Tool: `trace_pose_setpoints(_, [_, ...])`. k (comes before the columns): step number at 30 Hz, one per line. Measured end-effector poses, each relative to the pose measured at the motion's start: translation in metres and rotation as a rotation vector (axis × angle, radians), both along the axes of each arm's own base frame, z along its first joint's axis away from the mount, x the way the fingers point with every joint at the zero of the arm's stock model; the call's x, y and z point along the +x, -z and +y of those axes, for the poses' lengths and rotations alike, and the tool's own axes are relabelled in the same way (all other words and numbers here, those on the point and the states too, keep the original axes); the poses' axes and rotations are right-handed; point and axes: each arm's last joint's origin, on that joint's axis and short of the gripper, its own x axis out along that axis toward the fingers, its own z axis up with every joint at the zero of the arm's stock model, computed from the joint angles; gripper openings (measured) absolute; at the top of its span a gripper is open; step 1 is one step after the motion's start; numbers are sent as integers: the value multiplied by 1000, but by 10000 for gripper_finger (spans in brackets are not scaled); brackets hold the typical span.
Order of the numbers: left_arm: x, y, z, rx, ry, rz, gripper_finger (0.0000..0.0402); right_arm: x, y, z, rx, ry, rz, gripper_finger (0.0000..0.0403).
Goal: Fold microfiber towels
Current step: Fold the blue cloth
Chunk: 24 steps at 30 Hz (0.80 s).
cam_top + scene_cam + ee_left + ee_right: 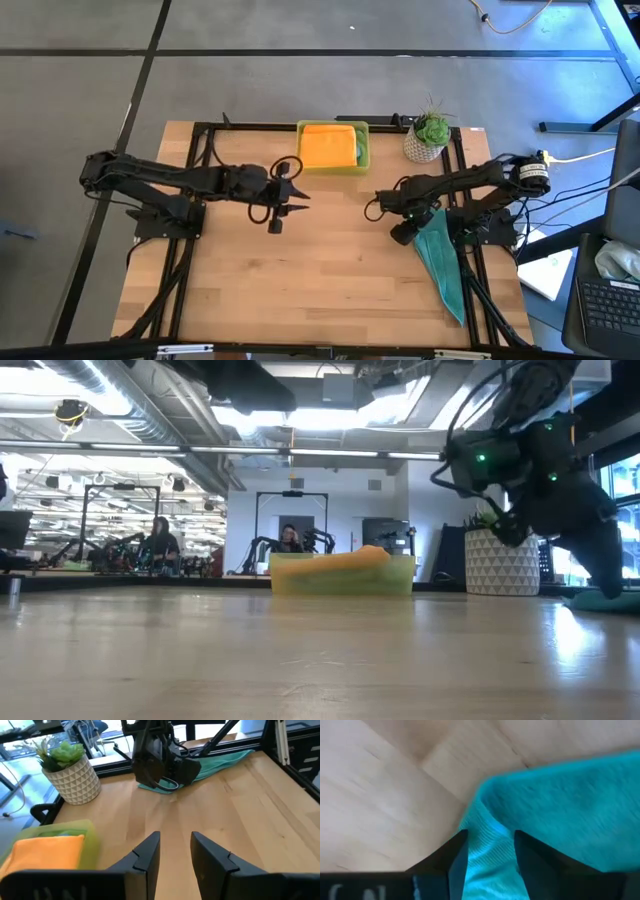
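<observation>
Orange towel in the tray, teal towel at the right gripper

The left gripper [288, 196], fingers parted and empty, hovers over bare table [300, 280]. At the far edge, the yellow tray [361, 150] holds a folded orange towel [326, 146]; cloths beneath are mostly hidden. On the right, the right gripper [408, 228] stands over the teal towel [442, 258], fingers apart astride its corner.

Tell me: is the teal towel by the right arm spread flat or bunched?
Bunched: the teal towel lies as a narrow, tapering strip, with the right gripper at its end.
</observation>
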Motion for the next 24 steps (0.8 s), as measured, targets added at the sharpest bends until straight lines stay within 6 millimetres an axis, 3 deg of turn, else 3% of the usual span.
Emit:
trace_pose_setpoints(8, [-2, 0, -23, -13, -34, 1, 100, 20, -2, 16, -2, -93, -179, 110])
trace_pose_setpoints(14, [-5, 1, -40, -1, -54, -1, 100, 35, -13, 29, 0, -159, -280, 21])
trace_pose_setpoints(20, [-9, 2, -53, 34, -70, 10, 100, 78, -43, 54, 12, -241, -675, 10])
trace_pose_setpoints(24, [-16, 12, -59, 87, -67, 118, 100, 99, -71, 74, 0, -365, -922, 5])
